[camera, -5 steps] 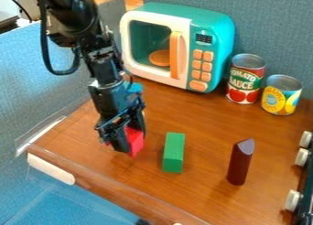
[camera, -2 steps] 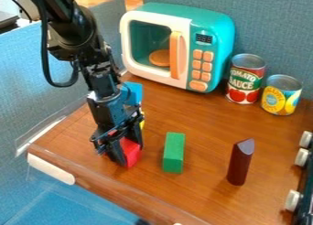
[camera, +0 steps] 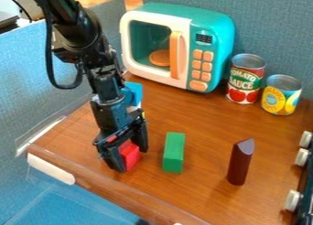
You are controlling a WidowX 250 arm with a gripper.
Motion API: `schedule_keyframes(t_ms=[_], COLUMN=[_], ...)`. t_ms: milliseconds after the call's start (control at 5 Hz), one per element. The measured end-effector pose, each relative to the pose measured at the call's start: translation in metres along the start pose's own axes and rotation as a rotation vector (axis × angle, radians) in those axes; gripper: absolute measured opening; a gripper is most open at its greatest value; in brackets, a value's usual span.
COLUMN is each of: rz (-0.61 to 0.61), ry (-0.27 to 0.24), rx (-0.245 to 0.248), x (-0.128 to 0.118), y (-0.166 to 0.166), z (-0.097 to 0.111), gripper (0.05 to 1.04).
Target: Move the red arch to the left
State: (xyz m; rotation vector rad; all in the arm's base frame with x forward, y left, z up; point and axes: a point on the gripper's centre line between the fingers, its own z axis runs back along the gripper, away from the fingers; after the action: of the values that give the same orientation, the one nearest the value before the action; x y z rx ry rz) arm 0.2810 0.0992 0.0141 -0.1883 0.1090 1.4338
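The gripper hangs low over the left front part of the table, its fingers apart on either side of the red arch. Part of the arch is hidden behind the gripper, so its full shape cannot be made out. The arch is on the wooden surface, left of the green block.
A green block lies right of the gripper, and a dark red upright piece stands farther right. Blue and yellow pieces are partly behind the arm. A toy microwave and two cans stand behind.
The gripper and the red arch have come down toward the table top and slightly left. Since the middle frame, the gripper's fingers have spread wider around the arch.
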Motion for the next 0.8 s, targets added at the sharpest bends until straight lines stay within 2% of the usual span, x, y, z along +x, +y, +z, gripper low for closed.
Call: schedule_keyframes(t_ms=[200,400,600,800], rz=[-0.111,-0.304,-0.51,-0.757], ry=[-0.121,-0.246,-0.299,-0.245], rx=[-0.036,-0.027,-0.005,-0.004], x=[-0.009,-0.028,-0.048,-0.061], y=[-0.017,-0.041,-0.056,-0.059], z=[0.034,0.067,0.075,0.073], gripper=[1.001,1.001,1.001,1.001])
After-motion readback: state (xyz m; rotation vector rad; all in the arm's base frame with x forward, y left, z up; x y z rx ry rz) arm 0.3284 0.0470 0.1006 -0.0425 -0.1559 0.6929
